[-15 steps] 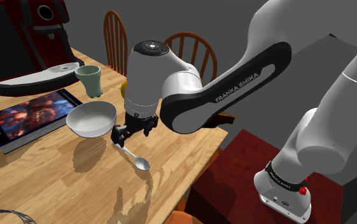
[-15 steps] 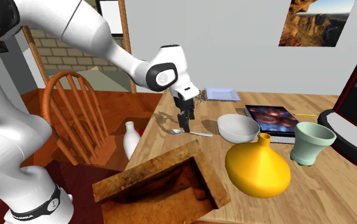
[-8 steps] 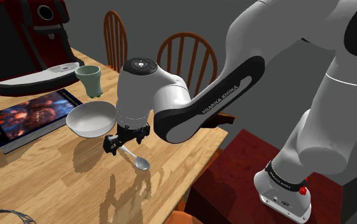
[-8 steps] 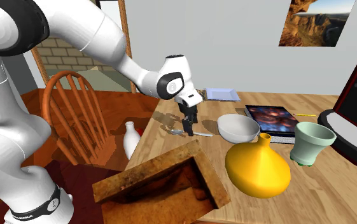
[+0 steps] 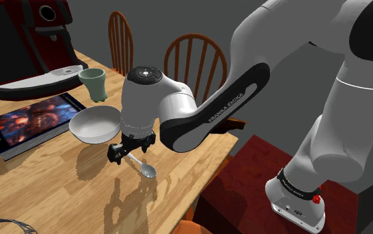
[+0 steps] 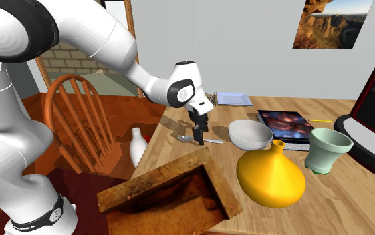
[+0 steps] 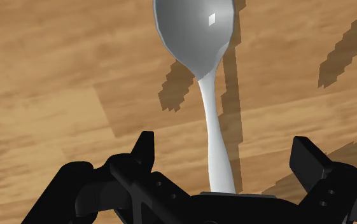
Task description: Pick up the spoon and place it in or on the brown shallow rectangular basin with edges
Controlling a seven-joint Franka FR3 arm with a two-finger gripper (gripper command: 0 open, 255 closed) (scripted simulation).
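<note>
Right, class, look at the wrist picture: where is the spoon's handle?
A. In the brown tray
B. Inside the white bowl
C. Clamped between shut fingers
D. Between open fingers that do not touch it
D: the spoon lies on the wooden table, and its handle runs through the gripper, whose two fingers stand well apart on either side without touching it.

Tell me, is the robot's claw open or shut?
Open. The gripper has two black fingers standing wide apart; the spoon lies between them, untouched.
</note>
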